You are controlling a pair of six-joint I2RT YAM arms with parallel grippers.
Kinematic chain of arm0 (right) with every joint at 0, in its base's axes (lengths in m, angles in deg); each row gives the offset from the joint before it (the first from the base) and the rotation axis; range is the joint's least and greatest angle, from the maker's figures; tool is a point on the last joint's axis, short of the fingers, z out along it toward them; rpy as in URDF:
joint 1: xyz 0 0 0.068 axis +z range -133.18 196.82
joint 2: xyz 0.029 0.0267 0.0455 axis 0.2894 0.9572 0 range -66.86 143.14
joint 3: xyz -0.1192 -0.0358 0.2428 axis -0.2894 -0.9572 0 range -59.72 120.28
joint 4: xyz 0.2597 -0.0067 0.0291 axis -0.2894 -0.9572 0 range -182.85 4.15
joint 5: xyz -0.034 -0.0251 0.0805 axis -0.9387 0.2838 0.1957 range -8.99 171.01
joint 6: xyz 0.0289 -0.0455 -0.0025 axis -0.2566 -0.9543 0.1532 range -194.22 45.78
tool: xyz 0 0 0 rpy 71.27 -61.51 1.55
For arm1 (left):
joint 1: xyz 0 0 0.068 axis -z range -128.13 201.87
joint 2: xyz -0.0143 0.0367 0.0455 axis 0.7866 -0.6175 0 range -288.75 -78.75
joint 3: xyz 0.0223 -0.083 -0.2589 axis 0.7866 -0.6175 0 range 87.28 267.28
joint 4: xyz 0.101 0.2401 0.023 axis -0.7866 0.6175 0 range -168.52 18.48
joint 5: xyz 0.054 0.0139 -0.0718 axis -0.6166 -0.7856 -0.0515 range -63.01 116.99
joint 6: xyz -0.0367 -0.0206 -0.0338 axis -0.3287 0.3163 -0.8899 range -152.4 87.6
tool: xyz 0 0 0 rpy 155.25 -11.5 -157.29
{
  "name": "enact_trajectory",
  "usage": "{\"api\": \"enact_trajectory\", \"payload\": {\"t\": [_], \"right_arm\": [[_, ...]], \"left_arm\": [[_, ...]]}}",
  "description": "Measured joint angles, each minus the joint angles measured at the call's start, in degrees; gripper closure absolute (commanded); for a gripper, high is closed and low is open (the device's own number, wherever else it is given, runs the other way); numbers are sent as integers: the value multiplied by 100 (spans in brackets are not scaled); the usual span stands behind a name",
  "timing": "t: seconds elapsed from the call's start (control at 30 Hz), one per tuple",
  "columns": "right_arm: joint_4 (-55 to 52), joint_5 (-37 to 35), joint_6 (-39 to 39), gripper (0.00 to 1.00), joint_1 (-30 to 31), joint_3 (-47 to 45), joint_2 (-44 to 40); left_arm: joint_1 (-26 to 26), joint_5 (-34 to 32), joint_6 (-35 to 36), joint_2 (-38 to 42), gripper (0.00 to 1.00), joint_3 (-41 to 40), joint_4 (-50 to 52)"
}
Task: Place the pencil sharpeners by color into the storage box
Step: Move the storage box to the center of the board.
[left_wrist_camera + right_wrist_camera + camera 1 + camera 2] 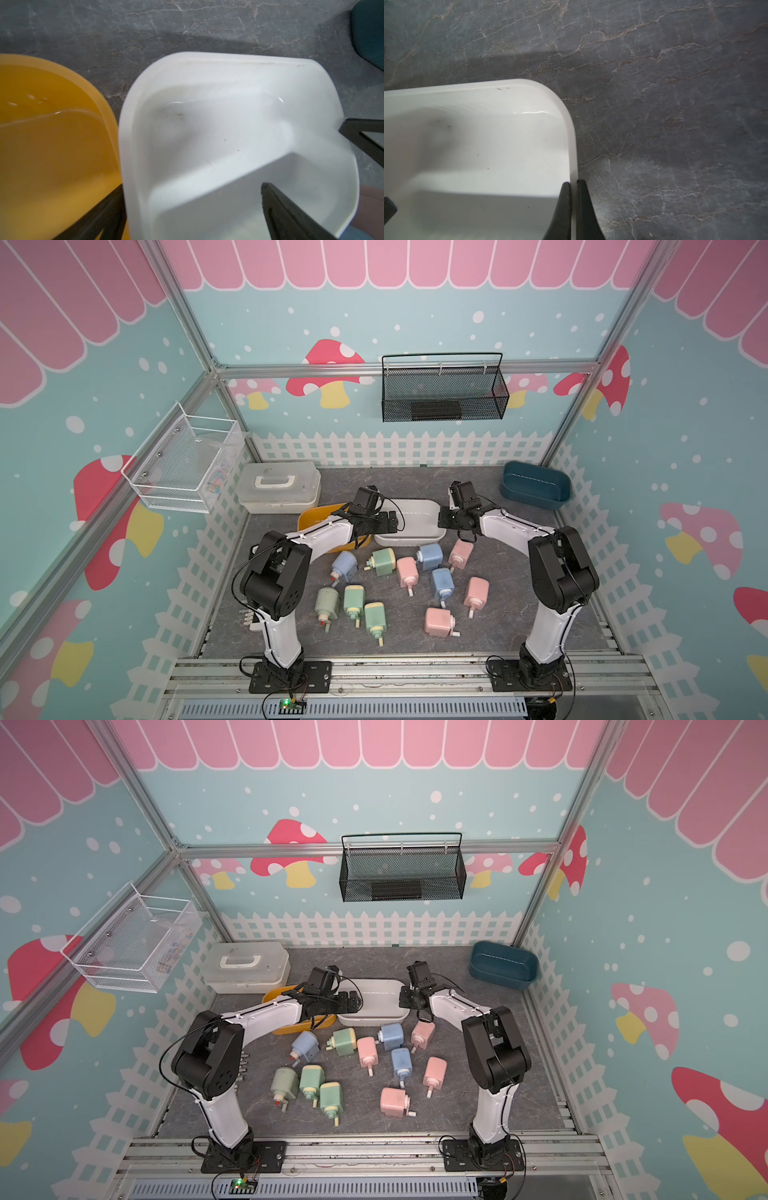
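Pencil sharpeners, eleven in pink, blue and green, lie scattered on the tabletop, all on the base side of both claws. The right claw is pinching the end rim of the white tub. The left claw hangs spread wide over that tub's other end, beside the yellow tub. A green sharpener lies nearest the left claw and a pink one nearest the right. The blue tub sits well apart.

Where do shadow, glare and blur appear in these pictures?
Left wrist view: a shadow edge crosses the white bin's floor, and the near fingers are blurred. Right wrist view: a thin glare line on the bin's inner wall, a shadow band on the table. Both top views: even light, sharp.
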Motion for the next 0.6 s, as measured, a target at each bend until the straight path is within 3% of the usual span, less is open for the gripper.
{"api": "enact_trajectory", "payload": {"t": [0.4,0.6], "right_arm": [[-404,-448,-452,96,-50,81,-114],[-398,-251,-741,94,-87,101,-114]], "left_arm": [[-50,-122,501,-7,1,63,466],[-98,15,673,577,1,-518,551]]}}
